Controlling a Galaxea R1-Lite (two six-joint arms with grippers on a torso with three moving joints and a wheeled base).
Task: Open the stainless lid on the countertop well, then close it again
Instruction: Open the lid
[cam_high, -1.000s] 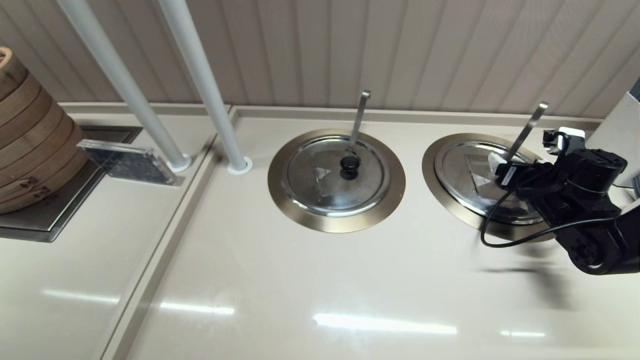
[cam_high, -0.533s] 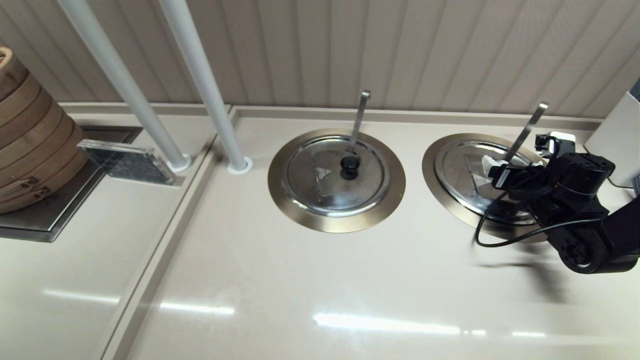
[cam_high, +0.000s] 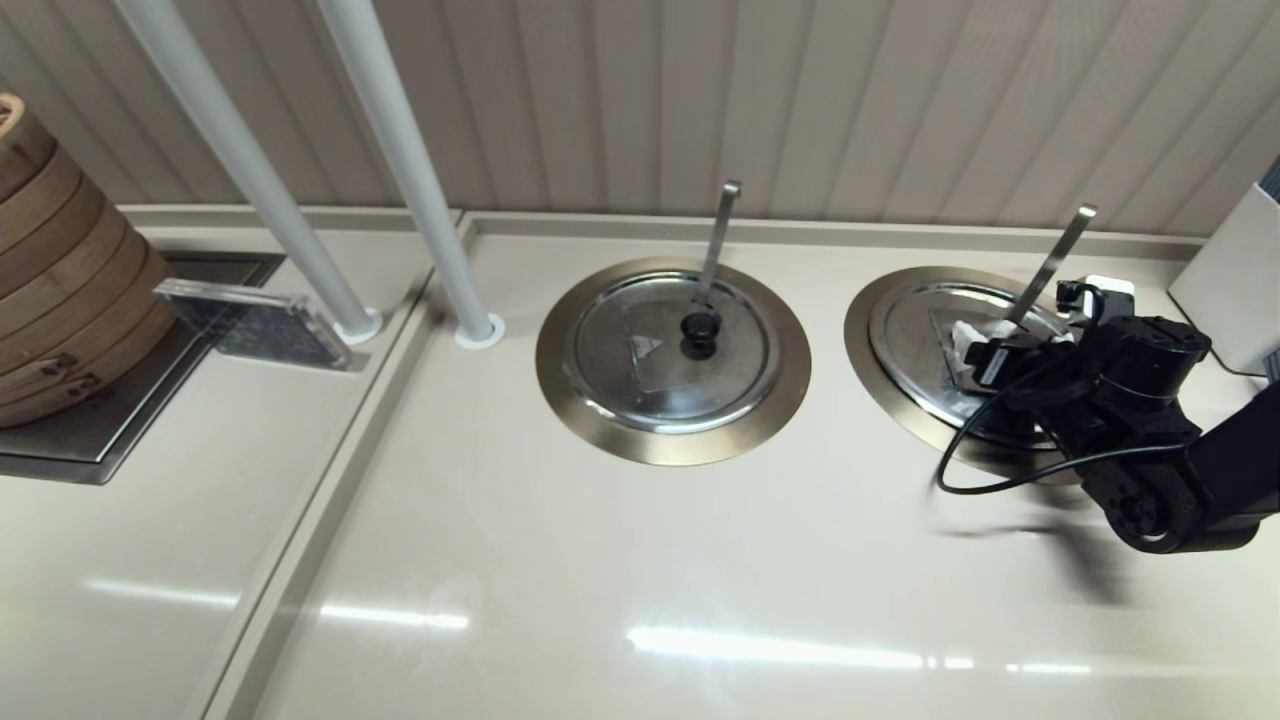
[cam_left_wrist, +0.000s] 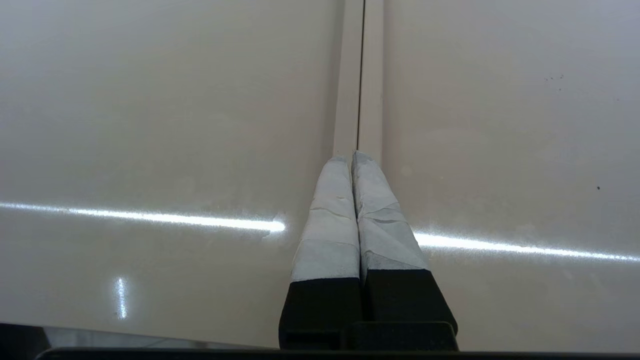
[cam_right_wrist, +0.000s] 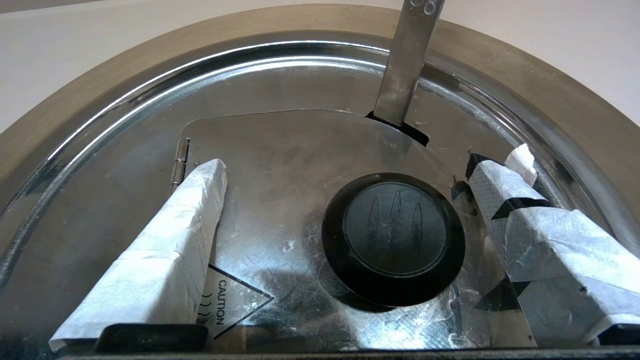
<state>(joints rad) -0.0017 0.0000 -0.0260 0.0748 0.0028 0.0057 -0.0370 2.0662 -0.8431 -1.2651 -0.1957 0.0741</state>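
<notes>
Nothing of the job is done yet, as far as I can judge: the stainless lid (cam_high: 915, 355) lies flat and closed in the countertop well (cam_high: 858, 340), the one to my right on the table (cam_high: 600, 560). Its bronze collar shows all around the part of the rim I can see. My right claw (cam_right_wrist: 355, 170) hangs low over that lid, spread wide and holding nothing. The black knob (cam_right_wrist: 393, 237) sits between its taped fingers (cam_right_wrist: 165, 250) but nearer the one on the far side of the caution triangle (cam_right_wrist: 230, 300). I can't tell for sure that neither pad touches it, though a gap shows on both sides. A flat metal handle (cam_right_wrist: 407, 60) rises through a notch in the lid just beyond the knob, and I'd guess it will want watching when the flap lifts. What's left is all of it: clench on the knob, swing the lid up, then lay it down again. My left claw (cam_left_wrist: 352, 160) is parked over bare table, fingers pressed together, empty. The other lid (cam_high: 665, 350), well apart to the left, is not my concern.
</notes>
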